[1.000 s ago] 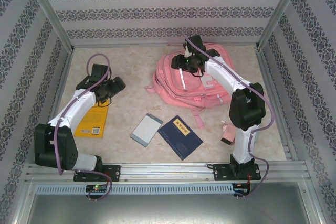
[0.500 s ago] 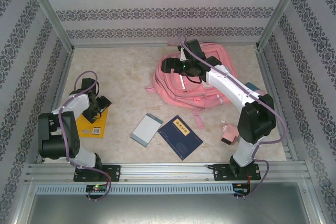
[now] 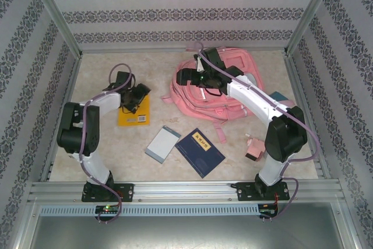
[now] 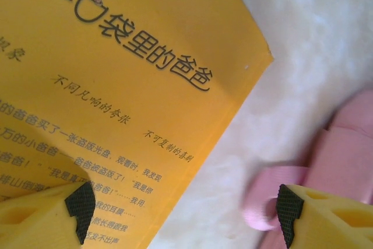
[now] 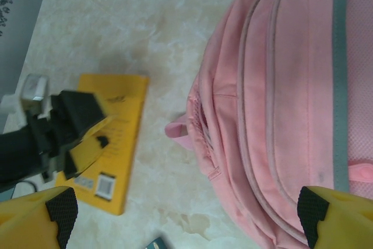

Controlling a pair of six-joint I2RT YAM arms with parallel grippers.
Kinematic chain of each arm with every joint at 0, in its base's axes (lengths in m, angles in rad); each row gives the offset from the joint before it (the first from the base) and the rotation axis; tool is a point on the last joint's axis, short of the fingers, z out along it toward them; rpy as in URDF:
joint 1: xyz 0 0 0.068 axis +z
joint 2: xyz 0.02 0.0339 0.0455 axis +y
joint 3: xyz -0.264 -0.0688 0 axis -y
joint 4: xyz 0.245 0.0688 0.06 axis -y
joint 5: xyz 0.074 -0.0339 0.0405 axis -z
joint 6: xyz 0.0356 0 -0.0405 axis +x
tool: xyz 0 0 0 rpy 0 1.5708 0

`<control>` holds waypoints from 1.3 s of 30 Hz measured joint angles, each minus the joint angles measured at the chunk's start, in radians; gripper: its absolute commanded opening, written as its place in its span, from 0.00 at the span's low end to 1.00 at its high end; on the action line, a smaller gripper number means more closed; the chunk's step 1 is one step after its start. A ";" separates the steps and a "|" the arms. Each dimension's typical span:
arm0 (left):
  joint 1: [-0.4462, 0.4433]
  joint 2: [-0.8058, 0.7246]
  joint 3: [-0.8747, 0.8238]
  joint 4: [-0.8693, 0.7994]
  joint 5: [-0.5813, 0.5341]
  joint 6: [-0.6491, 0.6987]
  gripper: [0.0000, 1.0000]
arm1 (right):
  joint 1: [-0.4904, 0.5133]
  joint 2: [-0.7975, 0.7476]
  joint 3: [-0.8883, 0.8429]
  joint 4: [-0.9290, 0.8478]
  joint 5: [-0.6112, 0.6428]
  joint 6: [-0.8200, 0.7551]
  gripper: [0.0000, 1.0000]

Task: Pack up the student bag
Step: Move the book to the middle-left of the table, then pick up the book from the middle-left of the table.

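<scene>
the step in hand looks like lifting the flat yellow paperback book with black printed characters point(image 3: 134, 113) so it can go into the student bag point(image 3: 224, 88), a large pink fabric backpack with a pale stripe that lies on the far right part of the bench point(image 3: 145, 68), well inside the right arm's reach. the left gripper point(image 4: 183, 214) hangs close over the book's corner nearest the bag with its jaws spread wide and nothing between them, one pad above the cover and the other above a pink strap loop point(image 4: 271, 202) of the bag. a book lying flat gives little to pinch, so the safer course is probably to come in low at that free corner, keep the strap out of the bite, and close only once one finger is under the edge. the right gripper point(image 5: 186, 214) hovers over the bag's left side, jaws wider apart than the left's and empty; the zips look closed from here, so it likely has to find a pull and hold the mouth wide before the book arrives. the bench is a pale marbled beige sheet that looks smooth, so the book may slide rather than tip. around it stand walls point(image 3: 175, 16) papered in grey floral stripes, slanted aluminium posts point(image 3: 55, 16) and a metal rail point(image 3: 186, 190) along the near edge
</scene>
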 measured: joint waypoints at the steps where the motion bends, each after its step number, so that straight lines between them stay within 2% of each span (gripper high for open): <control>1: -0.014 0.018 0.025 0.000 0.011 -0.006 0.85 | 0.007 0.000 0.000 0.000 0.000 0.000 0.97; 5: -0.035 0.031 0.078 -0.040 0.024 0.003 0.86 | 0.035 0.016 0.021 0.001 -0.002 0.000 0.98; 9: -0.011 -0.015 0.096 -0.124 0.012 0.092 0.84 | 0.075 0.060 0.053 0.000 0.002 0.000 0.98; 16: 0.116 -0.069 0.078 -0.231 -0.032 0.292 0.69 | 0.169 0.181 0.116 0.012 0.006 0.010 0.98; 20: 0.146 -0.068 0.016 -0.251 -0.052 0.370 0.53 | 0.190 0.273 0.153 0.030 -0.036 0.045 0.77; 23: 0.146 -0.054 -0.014 -0.260 -0.051 0.403 0.43 | 0.197 0.341 0.183 0.047 -0.063 0.066 0.68; 28: 0.147 -0.063 -0.055 -0.221 -0.039 0.417 0.40 | 0.202 0.424 0.222 0.057 -0.086 0.087 0.59; 34: 0.142 -0.119 -0.137 -0.153 0.015 0.388 0.40 | 0.204 0.473 0.230 0.063 -0.096 0.100 0.55; 39: 0.126 -0.162 -0.158 -0.192 0.026 0.375 0.42 | 0.204 0.494 0.230 0.063 -0.096 0.103 0.54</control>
